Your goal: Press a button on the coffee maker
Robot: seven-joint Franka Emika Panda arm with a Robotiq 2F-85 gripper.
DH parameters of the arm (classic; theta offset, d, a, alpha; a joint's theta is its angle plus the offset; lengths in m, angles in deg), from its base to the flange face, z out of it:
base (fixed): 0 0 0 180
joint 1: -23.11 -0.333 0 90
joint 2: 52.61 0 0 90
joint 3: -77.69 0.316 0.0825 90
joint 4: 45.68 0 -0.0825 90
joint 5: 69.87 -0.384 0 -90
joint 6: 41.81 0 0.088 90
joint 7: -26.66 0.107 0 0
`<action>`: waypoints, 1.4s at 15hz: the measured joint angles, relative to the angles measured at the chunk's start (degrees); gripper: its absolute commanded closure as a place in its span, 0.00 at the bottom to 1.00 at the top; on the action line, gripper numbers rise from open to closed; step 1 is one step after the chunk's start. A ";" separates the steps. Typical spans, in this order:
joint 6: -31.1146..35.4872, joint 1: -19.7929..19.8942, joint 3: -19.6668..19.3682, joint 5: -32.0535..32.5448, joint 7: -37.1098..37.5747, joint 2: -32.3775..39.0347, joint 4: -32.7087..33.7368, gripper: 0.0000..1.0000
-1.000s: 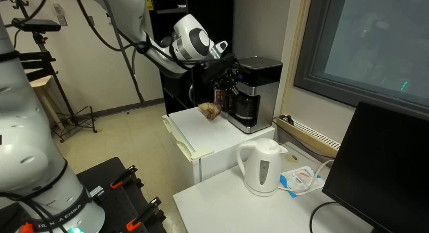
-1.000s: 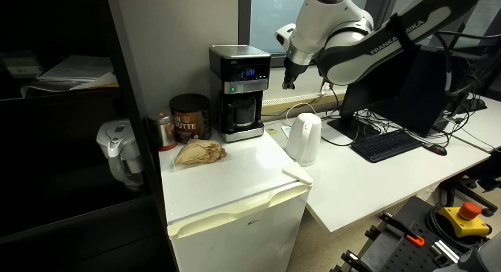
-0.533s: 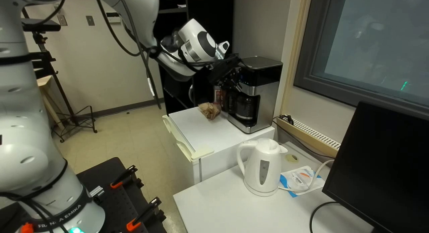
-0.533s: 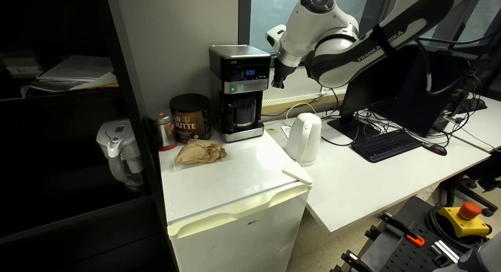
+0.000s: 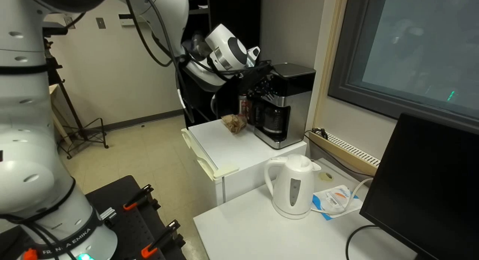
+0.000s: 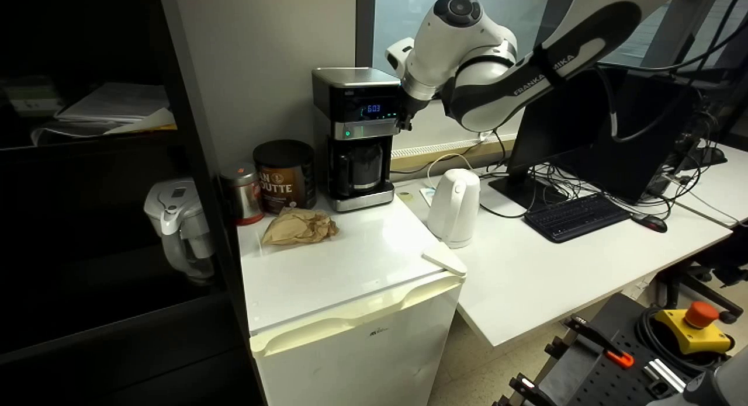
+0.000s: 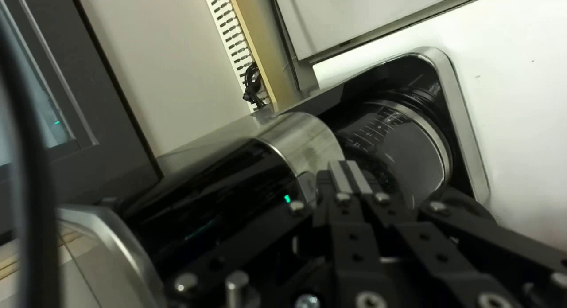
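Presently we log the coffee maker (image 6: 350,93) upright on top of the white fridge (image 6: 350,271), at its far right part in an exterior view, with a dark carafe (image 6: 365,166) in its recess. Its blue display (image 6: 373,108) reads 6:03, and a small green light (image 6: 347,133) shows at the left end of the silver band (image 6: 374,129). The arm (image 6: 491,105) reaches in from the right there, and the gripper (image 7: 349,177) hangs near the right end of that band. By the wrist view we record its jaws as clenched, their ends side by side; whether they touch the coffee maker we cannot tell. Left of it stand a dark coffee tin (image 6: 284,178) and, farther left, a silver canister (image 6: 242,190); a crumpled paper bag (image 6: 299,226) lies nearer, in front of the tin. We also note a white kettle (image 6: 454,210) upright on the desk (image 6: 520,277), right of the fridge, with a black keyboard (image 6: 575,216) farther right.
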 measured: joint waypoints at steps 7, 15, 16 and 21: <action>0.02 -0.21 0.00 0.00 0.02 2.85 2.78 1.00; 0.33 -0.41 0.01 0.58 0.04 2.83 2.63 1.00; 0.93 -0.61 0.06 1.22 0.26 2.79 2.44 1.00; 3.42 -2.42 0.18 5.97 2.61 1.26 -0.76 1.00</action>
